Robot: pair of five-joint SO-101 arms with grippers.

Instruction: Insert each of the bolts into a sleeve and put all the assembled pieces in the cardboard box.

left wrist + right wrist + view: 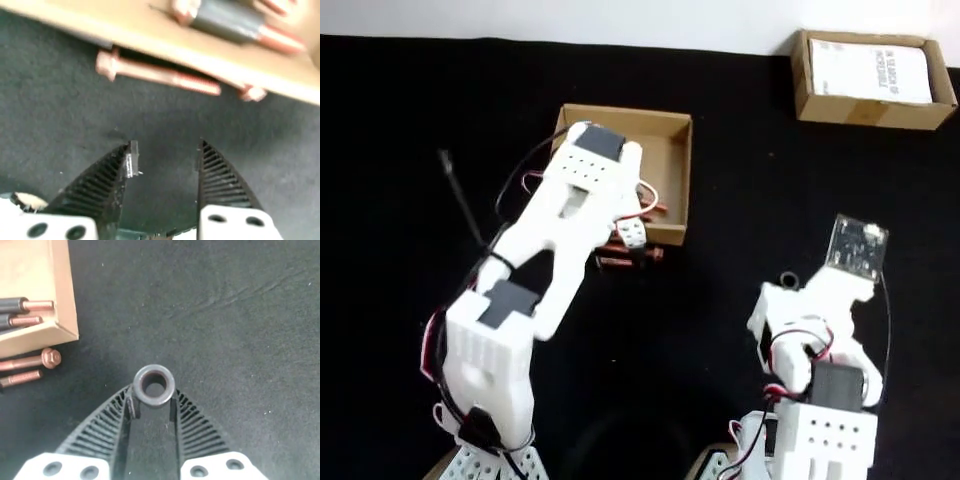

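Here, the left gripper (166, 146) hangs low over the black table (740, 180), just on the near side of the cardboard box (672, 170). Its jaws stand wide apart with nothing between them. A loose bolt (155, 74) lies flat on the table straight ahead of the jaws, pressed along the foot of the box's near wall. It is close to the fingertips (129, 152) but not touching them. The head of a second bolt (252, 92) pokes out beside it, also against the wall. Inside the box, beyond that wall, lies an assembled piece (230, 20), a dark sleeve with copper bolt ends showing at both sides.

The right gripper (153, 395) sits to the right and nearer, well apart from the box. Its jaws are closed on a dark sleeve (150, 430), which runs lengthwise between the fingers. The sleeve's open end juts just past the tips, and the bore looks hollow. In the high view the sleeve's mouth shows as a small ring at the tip of the right arm, with bare table around it. From this arm's wrist view, the two loose bolts lie off to the side by the box corner, and two more sleeved bolts (22, 312) rest inside the box.

A second box (872, 80) holding white paper stands at the far right.
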